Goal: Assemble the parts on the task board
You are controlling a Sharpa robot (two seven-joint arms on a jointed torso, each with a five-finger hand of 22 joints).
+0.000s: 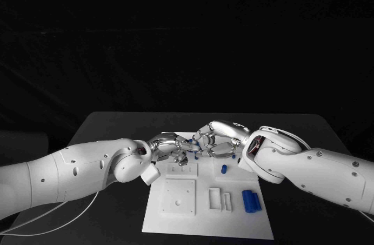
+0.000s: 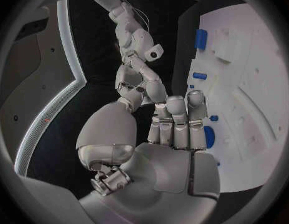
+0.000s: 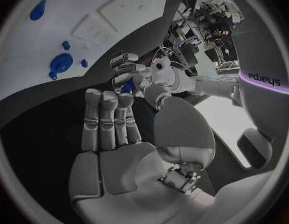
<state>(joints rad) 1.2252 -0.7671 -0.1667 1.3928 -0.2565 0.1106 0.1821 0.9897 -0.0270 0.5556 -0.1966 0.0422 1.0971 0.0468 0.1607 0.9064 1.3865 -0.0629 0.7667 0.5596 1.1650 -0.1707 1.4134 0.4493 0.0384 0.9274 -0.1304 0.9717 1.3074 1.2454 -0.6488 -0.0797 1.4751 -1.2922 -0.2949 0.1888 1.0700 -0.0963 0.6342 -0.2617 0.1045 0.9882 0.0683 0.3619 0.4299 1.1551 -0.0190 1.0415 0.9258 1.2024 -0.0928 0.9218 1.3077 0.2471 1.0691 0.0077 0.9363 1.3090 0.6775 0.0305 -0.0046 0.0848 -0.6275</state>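
Near the middle of the head view, our left hand (image 1: 173,147) and right hand (image 1: 216,138) meet above the far end of the task board (image 1: 179,223), fingertips close together. From this camera we cannot tell whether either hand has hold of anything; the fingers overlap and hide what lies between them. A hint of blue shows between the two hands, too small to name.

Lower right on the board we see a blue cylinder part (image 1: 250,200) lying flat, and a smaller blue part (image 1: 224,169) just below our right hand. White raised blocks (image 1: 220,198) sit in the lower middle of the board.

Our right wrist view adds what the head camera hides: our left hand (image 3: 127,73), seen beyond our own fingers, pinches a small blue piece (image 3: 127,87) between its fingertips. Our right hand (image 3: 113,134) shows its fingers straight and side by side, the thumb set apart, nothing in the palm. In the upper left of that picture a round blue part (image 3: 60,63) stands on the board with small blue pegs beside it.

Our left wrist view shows the left hand (image 2: 163,144) with fingers curled together, and a round blue part (image 2: 209,136) just past them on the board. The right arm reaches in from the upper middle. Two more blue parts (image 2: 201,37) lie in the upper right of that picture.
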